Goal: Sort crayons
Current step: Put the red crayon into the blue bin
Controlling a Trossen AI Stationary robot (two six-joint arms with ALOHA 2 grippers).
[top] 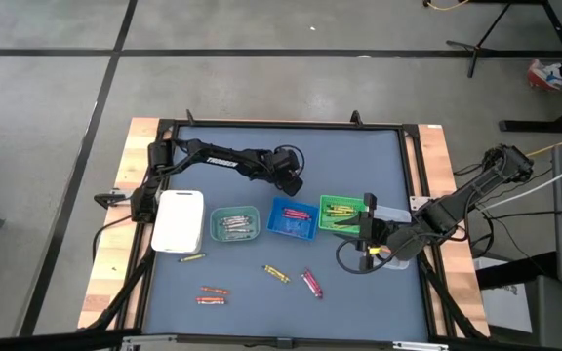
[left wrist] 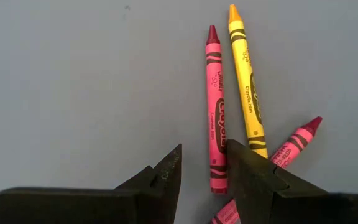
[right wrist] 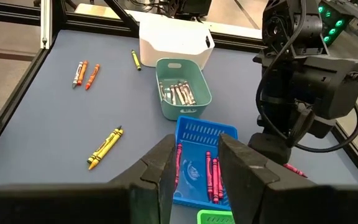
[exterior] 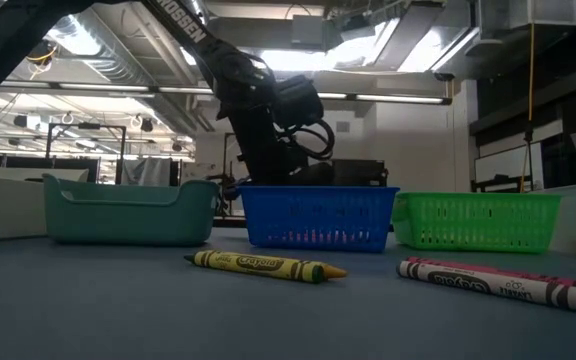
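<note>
1. Loose crayons are seen scattered on the near part of the table (top: pixel 164 283): two yellow crayons (top: pixel 276 274), a pink crayon (top: pixel 311 283), two orange crayons (top: pixel 213 294) and a yellow-green crayon (top: pixel 192 257) just beside the white tray (top: pixel 179 220).
2. Sorted crayons are held in a row of trays: grey ones in the teal tray (top: pixel 234 224), red and pink ones in the blue tray (top: pixel 294 216), and more in the green tray (top: pixel 337 214).
3. In the left wrist view, a red-pink crayon (left wrist: pixel 214 112), another yellow crayon (left wrist: pixel 246 81) and another pink crayon (left wrist: pixel 294 144) are shown lying close together on the mat.
4. The left gripper (left wrist: pixel 204 152) is placed over these, just beyond the blue tray. Its fingers (left wrist: pixel 166 177) are parted narrowly, and nothing is gripped. The red-pink crayon's end is seen in the gap; contact cannot be judged.
5. The right gripper (right wrist: pixel 197 146) is placed by the green tray, with its fingers likewise apart and nothing held.
</note>
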